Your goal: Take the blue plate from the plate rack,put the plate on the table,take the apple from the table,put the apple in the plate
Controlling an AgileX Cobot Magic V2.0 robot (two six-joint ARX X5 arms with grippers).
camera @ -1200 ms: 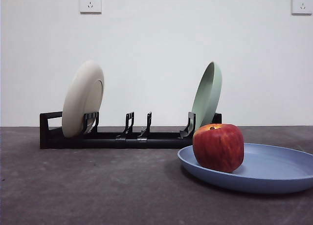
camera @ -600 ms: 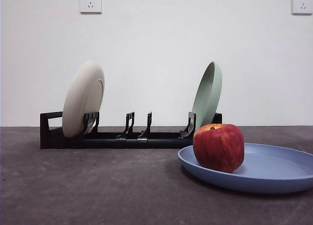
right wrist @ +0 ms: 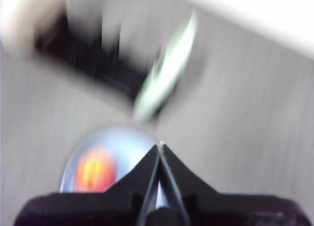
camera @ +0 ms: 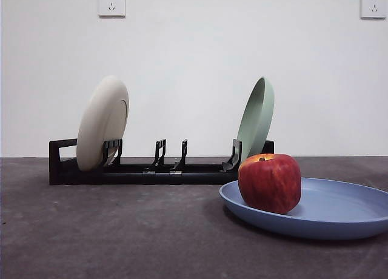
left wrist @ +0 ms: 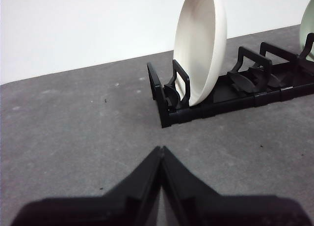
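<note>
The tabletop (camera: pixel 109 230) is dark grey and mottled, and carries every item observed. The plate rack (camera: pixel 157 170) stands along the back of it, parallel to the wall, holding a cream-white plate (camera: pixel 103 122) upright near its looped end and a pale green plate (camera: pixel 256 116) upright near the opposite end; the slots between them hold nothing. The blue plate (camera: pixel 339 209) lies flat on the tabletop in front of the rack's green-plate end, apart from the rack. The apple (camera: pixel 270 183) sits inside the blue plate, stem dip up, toward the rim nearest the rack's middle. The left gripper (left wrist: pixel 161 150) hangs over bare tabletop near the rack's looped end, jaws clenched on nothing. The right gripper (right wrist: pixel 160 146) is above the blue plate, view blurred, jaws pressed together and empty.
</note>
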